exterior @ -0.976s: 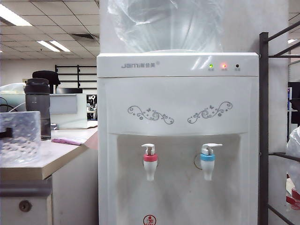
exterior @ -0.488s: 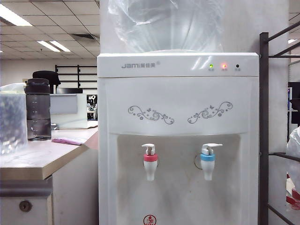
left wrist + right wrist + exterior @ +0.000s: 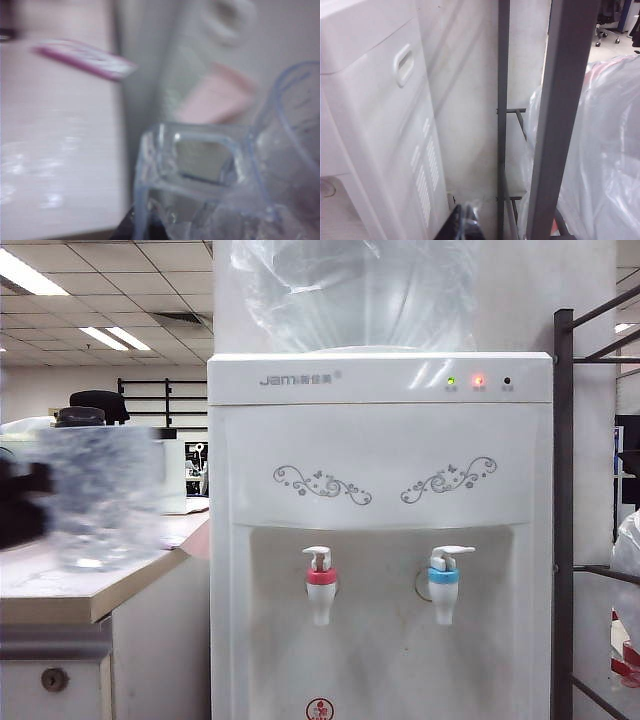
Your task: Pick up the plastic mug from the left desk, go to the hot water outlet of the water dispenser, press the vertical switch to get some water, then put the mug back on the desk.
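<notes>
The left end effector (image 3: pixel 18 502), a dark blur at the exterior view's left edge, pinches the clear dimpled plastic mug (image 3: pixel 102 495) above the pale beige tabletop (image 3: pixel 70 590); the red-collared white tap (image 3: pixel 321 585) is well apart. In the left wrist view, the mug (image 3: pixel 215 190) fills the foreground just ahead of that end effector. In the right wrist view, only a dark tip of the right end effector (image 3: pixel 462 225) shows beside a grey metal rack (image 3: pixel 560 120); I cannot tell its state.

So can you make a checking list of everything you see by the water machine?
Surface: left desk, pale top, bare at the front.
Job's things: plastic mug blurred, above the desk; red hot water outlet on the water dispenser, untouched.
Clutter: pink pad; dark bottle lid behind the mug.
Grippers: left tool shut on the mug; right tool low beside the dispenser, shut.
Cables: nothing seen.
Surroundings: metal rack, office behind.
</notes>
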